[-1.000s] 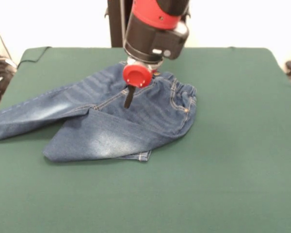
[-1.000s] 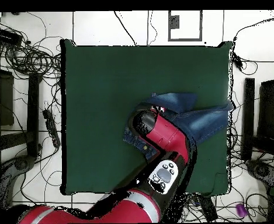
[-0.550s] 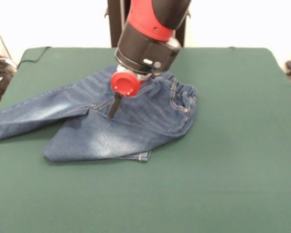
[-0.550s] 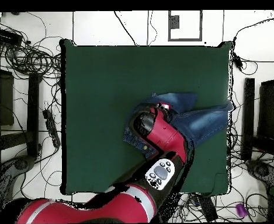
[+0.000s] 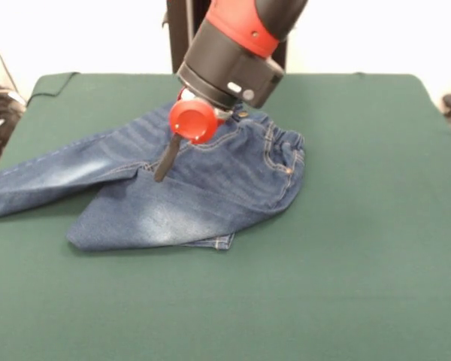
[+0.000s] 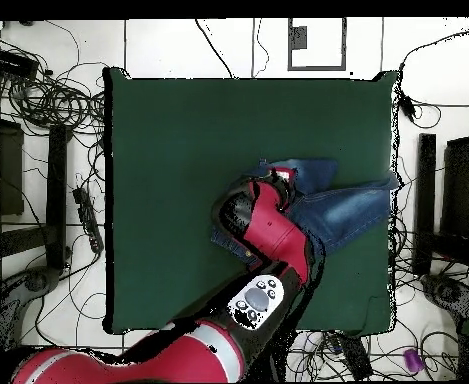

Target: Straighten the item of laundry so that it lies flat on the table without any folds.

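Hand over jeans; straight leg points frame-left, other folded

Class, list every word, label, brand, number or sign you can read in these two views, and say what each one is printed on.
None can be read.
The jeans show only stitching, no legible label.
The arm's button panel bears marks too small to read.
The table is unmarked.

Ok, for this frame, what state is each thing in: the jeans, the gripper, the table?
jeans: not flat; one leg folded over the body, the other stretched to the table's edge.
gripper: tip at the crotch seam; open or shut cannot be told.
table: green cloth, smooth.
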You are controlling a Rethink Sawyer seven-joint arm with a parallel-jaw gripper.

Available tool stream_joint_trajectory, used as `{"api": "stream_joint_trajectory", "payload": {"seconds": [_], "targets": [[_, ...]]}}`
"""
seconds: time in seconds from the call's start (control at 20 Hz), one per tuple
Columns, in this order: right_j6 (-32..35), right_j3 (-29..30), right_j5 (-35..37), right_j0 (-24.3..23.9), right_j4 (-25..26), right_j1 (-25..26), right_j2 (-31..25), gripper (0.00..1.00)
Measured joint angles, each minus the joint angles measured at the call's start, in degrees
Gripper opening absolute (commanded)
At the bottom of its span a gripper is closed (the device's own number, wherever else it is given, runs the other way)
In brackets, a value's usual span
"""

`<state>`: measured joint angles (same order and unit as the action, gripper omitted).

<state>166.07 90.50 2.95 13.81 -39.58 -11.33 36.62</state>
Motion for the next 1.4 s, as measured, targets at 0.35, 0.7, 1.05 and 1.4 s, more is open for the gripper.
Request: {"api": "stream_joint_trajectory", "payload": {"seconds": [0.35, 0.7, 1.05, 1.4], "targets": [[0.00, 0.04, 0.01, 0.45, 0.11, -3.00, 0.66, 1.00], [0.00, 0.22, 2.04, -2.66, 0.18, -9.59, -1.49, 1.00], [0.00, 0.42, 2.08, -10.56, 2.12, -14.49, -8.12, 1.00], [0.00, 0.77, 2.07, -19.47, 7.50, -17.19, -17.00, 1.00]]}}
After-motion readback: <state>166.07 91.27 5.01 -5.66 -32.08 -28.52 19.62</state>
